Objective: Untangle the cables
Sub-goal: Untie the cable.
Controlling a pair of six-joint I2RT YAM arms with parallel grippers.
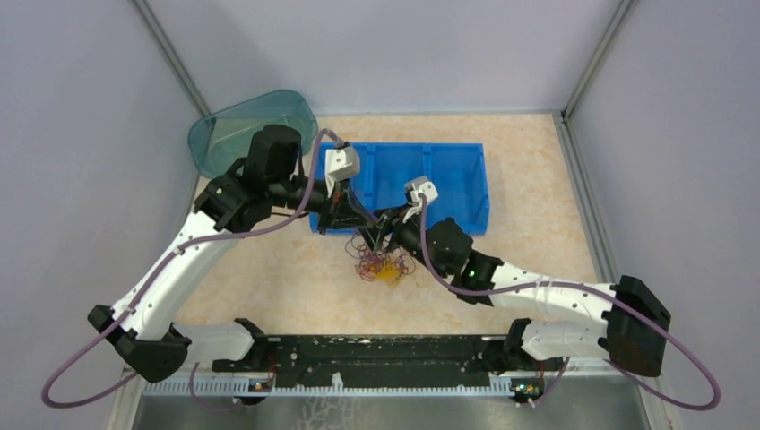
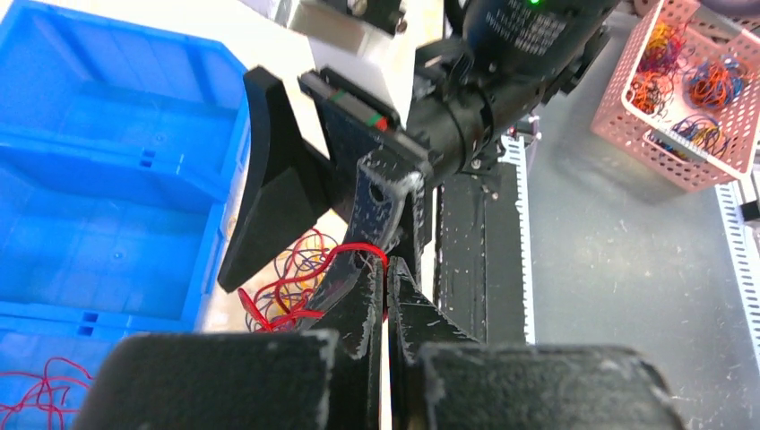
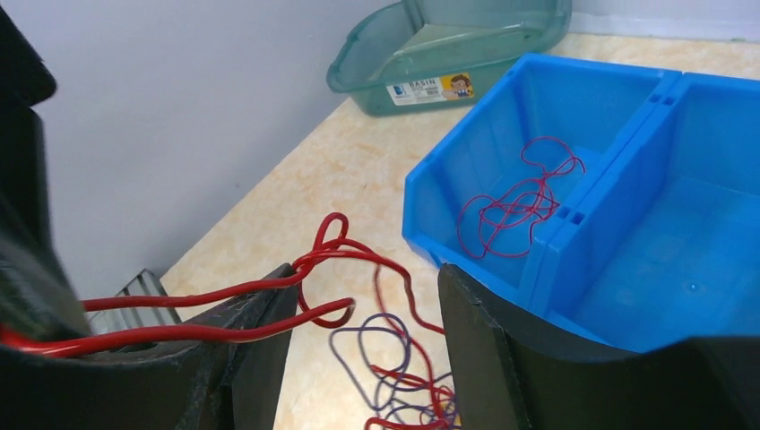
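A tangle of thin red, purple and yellow cables (image 1: 384,266) lies on the table in front of the blue bin (image 1: 466,184). My left gripper (image 2: 387,265) is shut on a red cable (image 2: 296,287) that loops over its fingertip and runs down to the tangle. My right gripper (image 3: 367,300) is open just above the tangle, facing the left gripper. Red strands (image 3: 224,309) drape across its left finger (image 3: 255,345). A purple cable (image 3: 387,349) lies in the tangle below its fingers. Both grippers meet over the pile in the top view (image 1: 381,235). Another red cable (image 3: 515,206) lies in the bin's left compartment.
The blue bin has several compartments and stands close behind the grippers. A teal basin (image 1: 251,130) sits at the back left by the wall. A pink basket (image 2: 690,90) holding cable bundles shows in the left wrist view beyond the black base rail (image 1: 376,354).
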